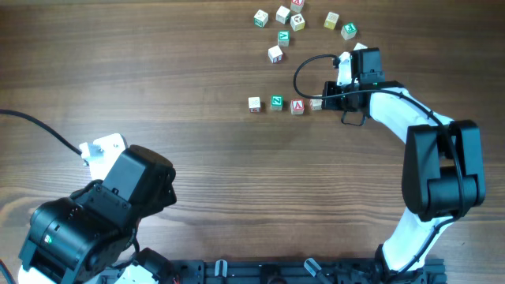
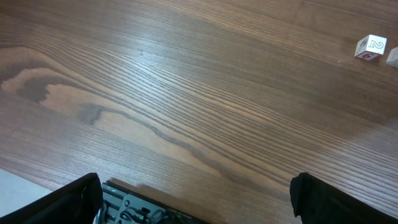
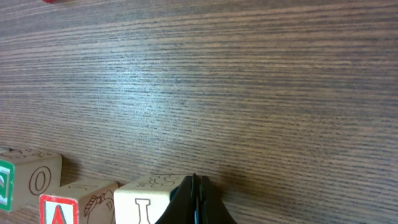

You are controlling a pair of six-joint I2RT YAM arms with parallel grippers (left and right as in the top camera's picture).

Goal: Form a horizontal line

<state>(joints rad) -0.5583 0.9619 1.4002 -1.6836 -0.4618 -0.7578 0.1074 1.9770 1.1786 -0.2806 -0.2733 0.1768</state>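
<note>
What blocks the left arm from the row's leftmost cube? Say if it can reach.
Probably yes: only bare table lies between the left arm and that cube, and the right pincer sits at the row's far end.

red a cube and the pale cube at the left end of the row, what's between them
One green-lettered cube lies between the red A cube and the left-end pale cube, and nothing else. The overhead view shows this.

Wood-grain table (image 2: 186, 112); one marked cube (image 2: 371, 46) top right; jaws spread wide at bottom edge.
</note>
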